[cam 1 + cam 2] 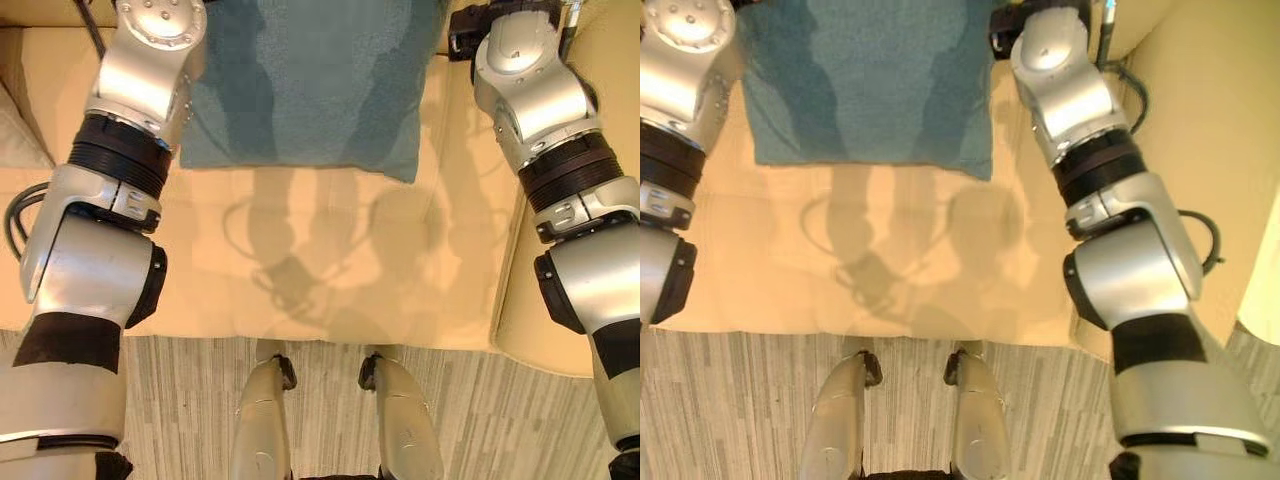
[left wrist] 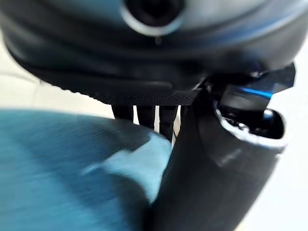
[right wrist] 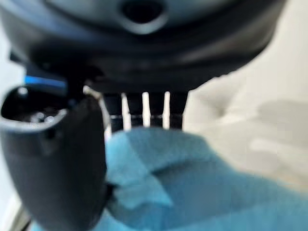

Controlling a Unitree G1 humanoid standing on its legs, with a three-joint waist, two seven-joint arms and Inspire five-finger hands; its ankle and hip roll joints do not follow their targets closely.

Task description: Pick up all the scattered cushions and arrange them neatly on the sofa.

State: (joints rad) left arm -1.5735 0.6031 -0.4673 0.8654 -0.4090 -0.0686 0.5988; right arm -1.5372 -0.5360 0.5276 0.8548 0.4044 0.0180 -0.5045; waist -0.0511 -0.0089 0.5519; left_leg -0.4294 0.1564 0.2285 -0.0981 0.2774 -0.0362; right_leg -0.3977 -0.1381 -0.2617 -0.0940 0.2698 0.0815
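Note:
A teal cushion [image 1: 310,90] lies on the cream sofa seat [image 1: 330,260], up against the back. Both arms reach out to its far corners. In the left wrist view my left hand [image 2: 211,168] has its thumb on one side of a cushion corner [image 2: 130,163] and its fingers [image 2: 144,115] behind it, pinching the cloth. In the right wrist view my right hand [image 3: 53,159] grips the other corner [image 3: 144,183] the same way, with its fingers [image 3: 144,108] past the cloth. The dark base of the right hand [image 1: 1010,20] shows at the cushion's right edge.
The sofa's cream armrest [image 1: 1220,150] rises along the right side. A pale beige cushion [image 1: 15,130] shows at the left edge of the seat. Grey striped floor [image 1: 180,400] runs in front of the sofa.

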